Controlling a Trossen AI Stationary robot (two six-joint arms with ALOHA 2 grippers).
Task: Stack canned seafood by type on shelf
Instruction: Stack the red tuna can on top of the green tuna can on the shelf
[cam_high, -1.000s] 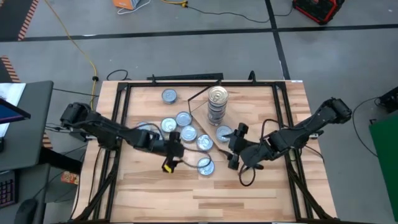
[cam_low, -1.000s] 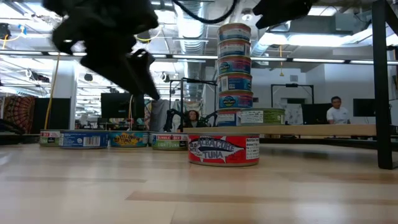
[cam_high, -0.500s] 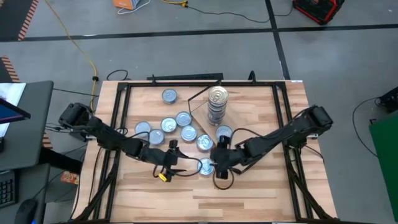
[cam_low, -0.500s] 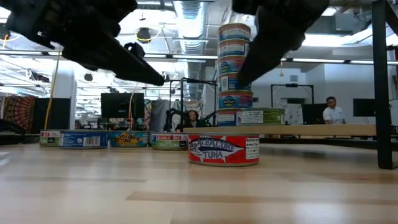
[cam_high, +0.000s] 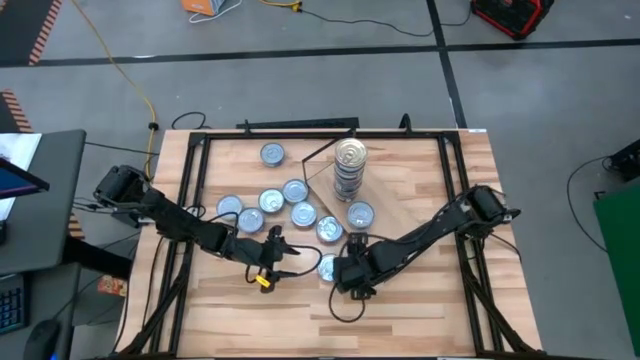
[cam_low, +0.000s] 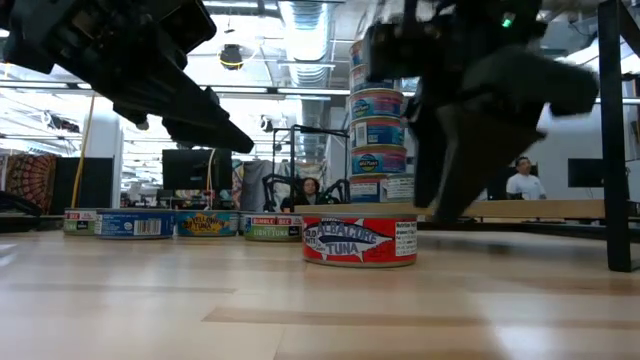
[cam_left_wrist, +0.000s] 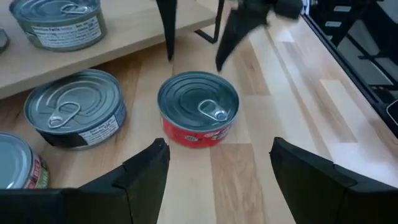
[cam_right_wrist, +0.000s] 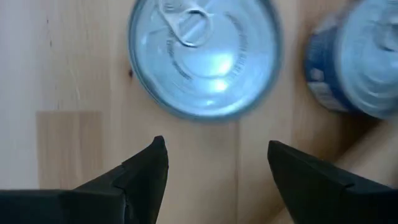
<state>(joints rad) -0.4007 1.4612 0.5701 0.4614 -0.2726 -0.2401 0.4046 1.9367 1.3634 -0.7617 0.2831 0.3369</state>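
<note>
the left dark six-joint arm reaches in low from the table's left edge, bent at the elbow, its left two-finger gripper near the table's middle, dark fingers spread wide with nothing between them. the right dark six-joint arm stretches in from the right edge, sloping down toward the middle, its right two-finger gripper pointing downward, fingers also parted and empty. the two grippers sit near each other, not touching.

- Left arm: dark, jointed segments, a black cable looping by its wrist, a yellow tag at the gripper end.
- Right arm: same dark build, a thin black cable curling below.
- Fingers: black, flat, tapering to wedges.
</note>
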